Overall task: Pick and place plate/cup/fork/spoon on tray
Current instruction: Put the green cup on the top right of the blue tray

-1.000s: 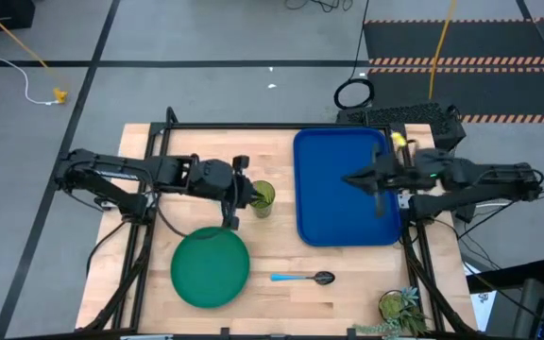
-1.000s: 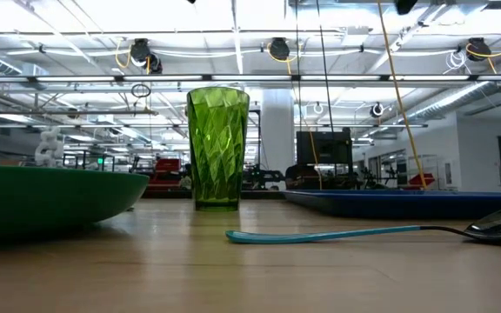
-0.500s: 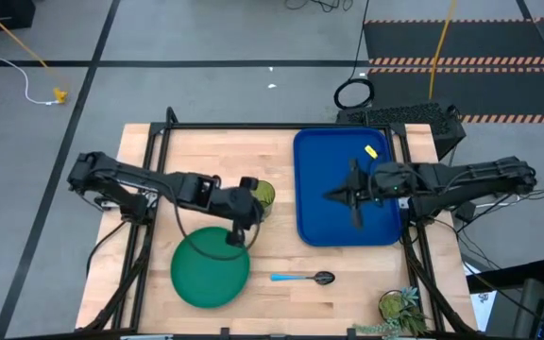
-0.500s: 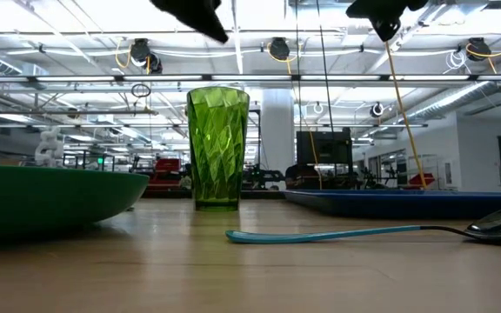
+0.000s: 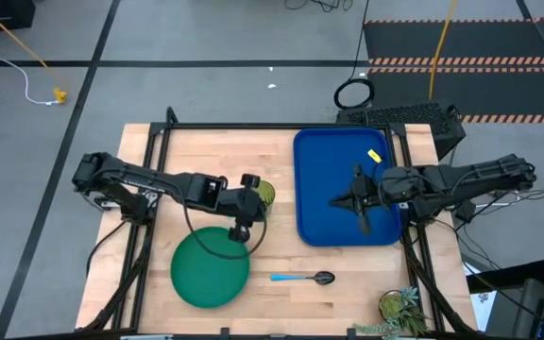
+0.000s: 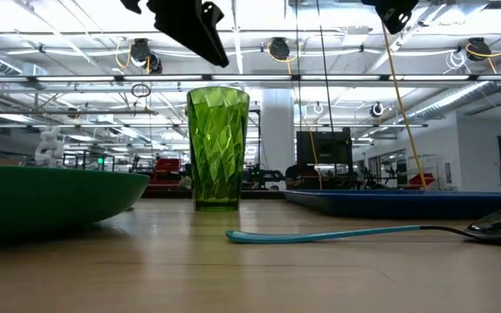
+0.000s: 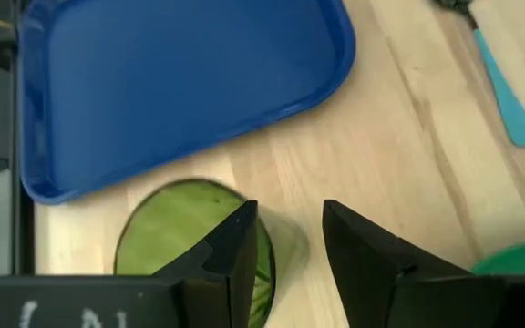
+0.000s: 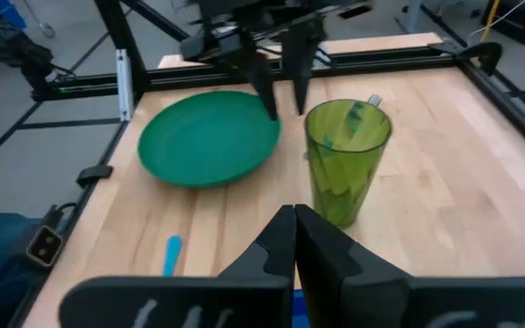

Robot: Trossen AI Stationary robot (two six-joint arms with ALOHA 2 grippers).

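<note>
pale wood table (image 5: pixel 206 151) under a bright workshop ceiling. nearest the front edge, on bare wood: the spoon (image 5: pixel 302 278), unmoved over the last second. just beside it, the plate (image 5: pixel 210 269), also unmoved and still off the tray. above the plate's far rim, the left gripper (image 7: pixel 290 219): has slid in from beside the cup and spread its fingers, with nothing between them. hangs close to the cup (image 5: pixel 264 195), which stands upright on the wood just short of the tray's long side, exactly as before. farther across, the tray (image 5: pixel 329 179), bare. over its middle, the right gripper (image 5: pixel 364 219): fingers pressed together, empty, swung out a little further than a second ago. no fork anywhere in view. reads as a freshly opened left hand lining up on either cup or plate; cannot tell which. nothing placed yet, so the whole task remains ahead.
</note>
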